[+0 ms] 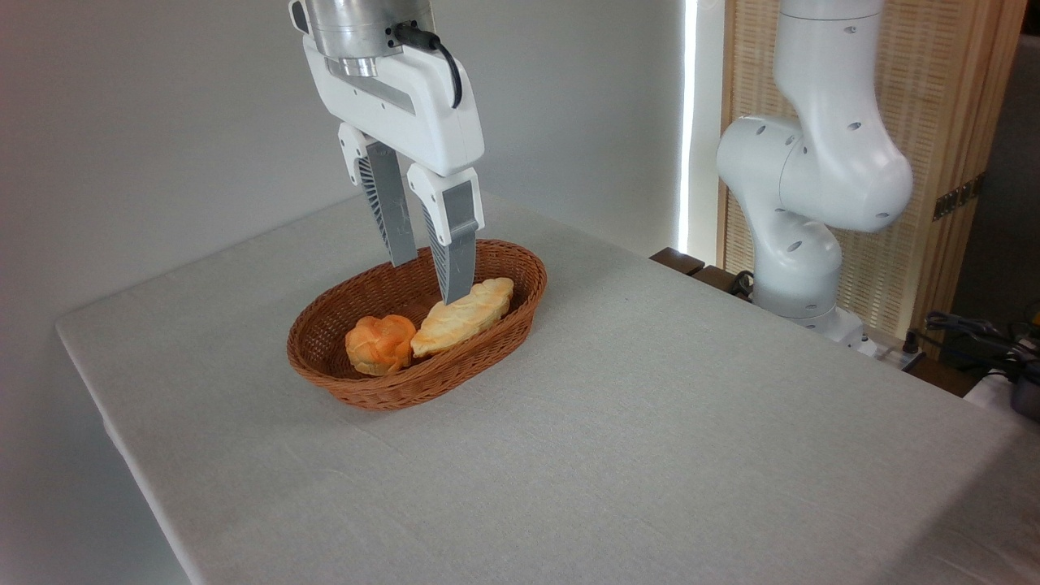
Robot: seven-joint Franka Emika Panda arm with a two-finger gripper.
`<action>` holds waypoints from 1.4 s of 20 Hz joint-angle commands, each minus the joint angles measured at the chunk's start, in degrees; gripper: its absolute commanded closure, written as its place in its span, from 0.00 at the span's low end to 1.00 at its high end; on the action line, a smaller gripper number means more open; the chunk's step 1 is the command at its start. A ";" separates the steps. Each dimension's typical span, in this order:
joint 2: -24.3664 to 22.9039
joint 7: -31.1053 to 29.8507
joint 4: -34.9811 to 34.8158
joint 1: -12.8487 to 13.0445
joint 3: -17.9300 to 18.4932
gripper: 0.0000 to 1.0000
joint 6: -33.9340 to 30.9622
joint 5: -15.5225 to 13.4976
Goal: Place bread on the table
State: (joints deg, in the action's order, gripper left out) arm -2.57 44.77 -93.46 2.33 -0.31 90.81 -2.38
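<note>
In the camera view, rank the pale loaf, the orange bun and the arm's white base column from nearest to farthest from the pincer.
From the pincer:
1. Pale loaf, in the basket, right at the front fingertip.
2. Orange bun, in the basket's left end, lower left.
3. White base column, far right, beyond the table edge.

The tool perhaps hides a bit of the loaf's upper edge.

We can read no text, label, brand, number or sign on anything here; every surface we see is unmarked.

bread open from above, loaf touching, basket rim around
</note>
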 commanded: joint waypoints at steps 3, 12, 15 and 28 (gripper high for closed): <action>-0.15 -0.56 0.47 0.13 0.48 0.00 -1.77 -0.52; -0.15 -0.74 0.38 0.13 0.48 0.00 -1.86 -0.52; -0.24 -0.83 0.21 0.13 0.48 0.00 -1.86 -0.52; -0.24 -0.83 -0.67 0.31 -0.22 0.00 -1.07 -0.70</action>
State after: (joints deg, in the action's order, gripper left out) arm -2.55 44.68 -94.18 2.41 -0.56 90.77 -2.38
